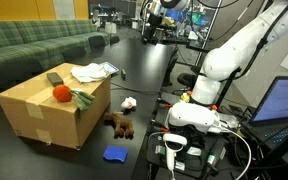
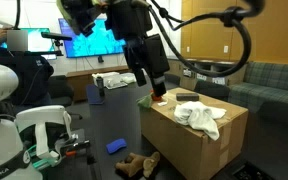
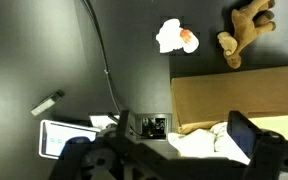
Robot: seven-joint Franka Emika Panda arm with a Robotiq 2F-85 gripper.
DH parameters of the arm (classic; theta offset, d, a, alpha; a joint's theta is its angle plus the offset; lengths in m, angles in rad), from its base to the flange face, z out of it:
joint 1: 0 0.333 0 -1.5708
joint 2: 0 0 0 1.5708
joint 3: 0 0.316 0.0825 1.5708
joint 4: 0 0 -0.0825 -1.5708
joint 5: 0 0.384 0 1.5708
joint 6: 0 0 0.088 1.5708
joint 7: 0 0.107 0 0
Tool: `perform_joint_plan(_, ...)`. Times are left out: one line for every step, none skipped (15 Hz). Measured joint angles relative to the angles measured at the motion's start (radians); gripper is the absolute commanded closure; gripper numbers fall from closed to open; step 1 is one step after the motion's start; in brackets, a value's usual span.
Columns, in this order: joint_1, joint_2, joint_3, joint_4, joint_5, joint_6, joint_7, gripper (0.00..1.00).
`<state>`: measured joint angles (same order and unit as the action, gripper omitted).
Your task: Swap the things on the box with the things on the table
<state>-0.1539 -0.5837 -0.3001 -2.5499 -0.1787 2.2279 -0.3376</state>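
The tan cardboard box [image 1: 44, 115] [image 2: 199, 145] [image 3: 234, 95] stands on the black table [image 1: 139, 70] [image 3: 44, 50]. On its top lie a white cloth [image 1: 92, 72] [image 2: 202, 117] [image 3: 196, 142], a dark grey block [image 1: 54, 78] [image 2: 189, 96] and a red-and-green toy [image 1: 66, 96]. On the table beside the box are a brown plush toy [image 1: 119, 124] [image 2: 139, 165] [image 3: 246, 32], a small white-and-orange thing [image 1: 129, 103] [image 3: 176, 36] and a blue piece [image 1: 115, 153] [image 2: 115, 146]. My gripper [image 1: 152, 30] [image 2: 149, 85] [image 3: 179, 150] hangs near the box's edge, open, with nothing between its fingers.
A black cable [image 3: 102, 60] runs across the table, with a small white stick [image 3: 47, 103] near it. The robot base [image 1: 199, 110] stands by the table edge with a laptop [image 1: 284, 100] beside it. A green couch [image 1: 34, 40] lies behind the box.
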Motion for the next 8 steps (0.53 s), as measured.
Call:
perform_joint_plan(0.000, 0.000, 0.000, 0.005, 0.000, 0.000, 0.000, 0.00)
perform_joint_plan(0.000, -0.001, 0.000, 0.009, 0.000, 0.000, 0.000, 0.00)
perform_joint_plan(0.000, -0.002, 0.000, 0.010, 0.000, 0.000, 0.000, 0.00)
perform_joint_plan(0.000, -0.003, 0.000, 0.011, 0.000, 0.000, 0.000, 0.00)
perform_joint_plan(0.000, -0.003, 0.000, 0.011, 0.000, 0.000, 0.000, 0.00)
perform_joint_plan(0.000, -0.003, 0.000, 0.011, 0.000, 0.000, 0.000, 0.00)
perform_joint_plan(0.000, -0.003, 0.000, 0.011, 0.000, 0.000, 0.000, 0.00)
perform_joint_plan(0.000, -0.003, 0.000, 0.010, 0.000, -0.002, -0.001, 0.00)
